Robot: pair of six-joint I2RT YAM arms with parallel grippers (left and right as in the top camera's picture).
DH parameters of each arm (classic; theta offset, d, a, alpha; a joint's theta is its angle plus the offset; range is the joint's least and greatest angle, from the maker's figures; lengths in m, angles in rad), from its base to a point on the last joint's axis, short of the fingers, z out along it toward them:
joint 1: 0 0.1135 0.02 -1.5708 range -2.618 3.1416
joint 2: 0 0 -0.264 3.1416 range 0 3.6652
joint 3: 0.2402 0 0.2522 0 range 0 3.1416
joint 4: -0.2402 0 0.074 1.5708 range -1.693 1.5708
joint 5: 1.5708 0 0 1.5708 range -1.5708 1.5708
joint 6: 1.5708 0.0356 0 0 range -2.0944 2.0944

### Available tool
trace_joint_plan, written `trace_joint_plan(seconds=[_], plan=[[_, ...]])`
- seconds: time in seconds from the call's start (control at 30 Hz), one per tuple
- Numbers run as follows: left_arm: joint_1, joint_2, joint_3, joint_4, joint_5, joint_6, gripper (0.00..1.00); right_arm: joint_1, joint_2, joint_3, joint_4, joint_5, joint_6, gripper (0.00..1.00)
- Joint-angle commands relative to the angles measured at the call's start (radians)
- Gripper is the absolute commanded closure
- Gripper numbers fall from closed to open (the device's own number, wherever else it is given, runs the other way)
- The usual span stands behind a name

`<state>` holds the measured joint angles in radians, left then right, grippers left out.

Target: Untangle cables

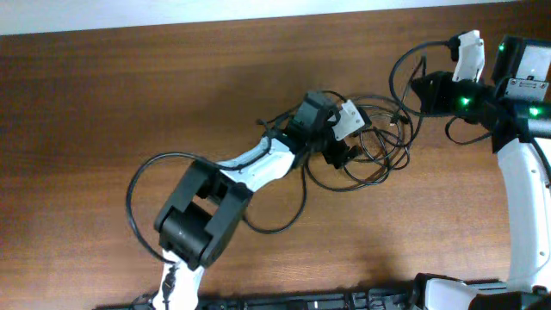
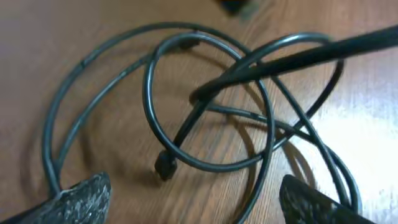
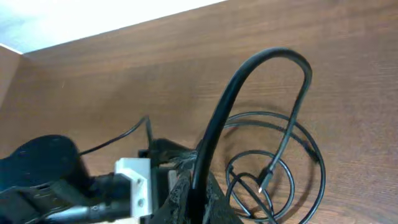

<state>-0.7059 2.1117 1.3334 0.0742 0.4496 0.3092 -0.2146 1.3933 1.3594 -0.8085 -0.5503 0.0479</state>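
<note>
Overhead view: wooden table (image 1: 103,103); cables (image 2: 148,99) are heaped right of centre in overlapping loops, below the left gripper (image 2: 193,202), whose fingers are spread wide. The cord is judged light, limp and slippery, best taken near a plug (image 2: 165,165). Only in the right wrist view is the right gripper (image 3: 193,200) seen pinched on a raised strand.

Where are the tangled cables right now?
In the overhead view, the cables lie in a loose heap on the wooden table, a bit right of the middle, at the tip of the left claw.
</note>
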Motion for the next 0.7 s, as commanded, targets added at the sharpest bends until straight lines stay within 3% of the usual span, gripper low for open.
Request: trace_joint_plan(seconds=[0.0, 0.1, 0.17, 0.2, 0.23, 0.3, 0.37, 0.43, 0.47, 0.57, 0.67], plan=[[0.0, 0.101, 0.006, 0.121, -0.002, -0.167, 0.23, -0.002, -0.006, 0.01, -0.008, -0.014, -0.014, 0.96], [-0.017, 0.146, 0.006, 0.248, -0.003, -0.209, 0.34, -0.002, -0.006, 0.01, -0.019, -0.014, -0.015, 0.96], [-0.047, 0.182, 0.006, 0.278, -0.099, -0.209, 0.5, -0.002, -0.006, 0.01, -0.027, -0.014, -0.015, 0.96], [-0.054, 0.187, 0.006, 0.279, -0.141, -0.212, 0.82, -0.002, -0.006, 0.01, -0.029, -0.014, -0.015, 0.96], [-0.056, 0.187, 0.006, 0.282, -0.152, -0.216, 1.0, -0.002, -0.006, 0.01, -0.034, -0.014, -0.015, 0.96], [-0.053, 0.187, 0.006, 0.271, -0.264, -0.255, 1.0, -0.002, -0.007, 0.01, -0.069, -0.014, -0.015, 0.96], [-0.004, 0.169, 0.006, 0.195, -0.549, -0.293, 1.0, -0.002, -0.007, 0.01, -0.104, -0.014, -0.018, 0.96], [0.151, 0.077, 0.006, -0.149, -0.761, -0.298, 1.0, -0.002, -0.014, 0.01, -0.084, -0.021, -0.018, 0.96], [0.232, 0.042, 0.006, -0.288, -0.801, -0.298, 1.0, -0.01, -0.03, 0.016, -0.016, -0.012, -0.048, 0.96], [0.437, 0.011, 0.006, -0.509, -0.789, -0.299, 1.0, -0.119, -0.052, 0.136, 0.119, 0.155, 0.044, 0.96], [0.593, 0.011, 0.006, -0.561, -0.573, -0.298, 1.0, -0.375, -0.052, 0.378, 0.106, 0.288, 0.087, 0.96]])
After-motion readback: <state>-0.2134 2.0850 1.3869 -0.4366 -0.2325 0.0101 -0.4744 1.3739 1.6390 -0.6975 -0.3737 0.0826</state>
